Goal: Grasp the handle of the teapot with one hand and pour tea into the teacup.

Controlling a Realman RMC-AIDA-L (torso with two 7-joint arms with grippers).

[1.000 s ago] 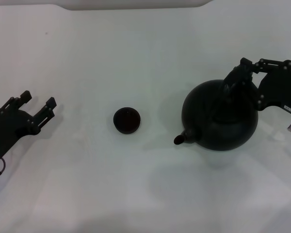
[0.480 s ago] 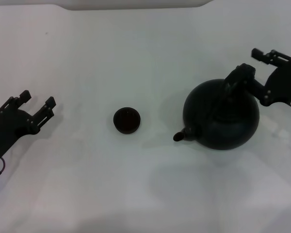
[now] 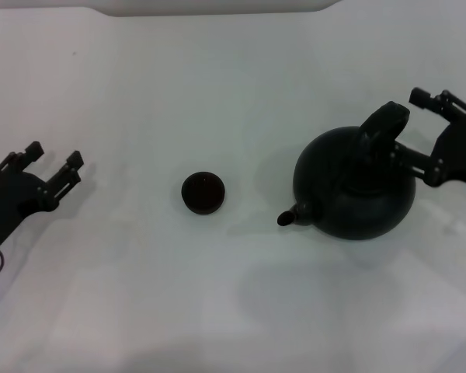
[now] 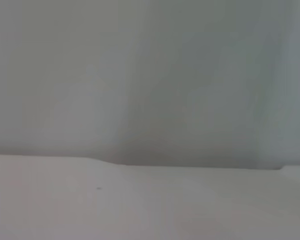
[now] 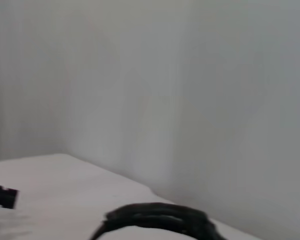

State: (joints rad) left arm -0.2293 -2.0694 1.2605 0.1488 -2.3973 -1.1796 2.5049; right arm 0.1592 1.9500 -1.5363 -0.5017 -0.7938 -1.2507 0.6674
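The handle [image 3: 379, 130] stands just outside the right gripper's [image 3: 419, 132] spread jaws.

The left gripper [image 3: 53, 162] sits at the far left of the head view, fingers spread apart and pointing forward. The right gripper [image 3: 421, 124] sits at the far right, fingers spread wide, pointing toward the robot's left.

White table [image 3: 241, 85], plain matte top. Teapot [image 3: 356, 186] sits on it toward my right, spout pointing at the teacup [image 3: 203, 192]. Teacup stands near mid-table, well apart from the pot. I see both upright.
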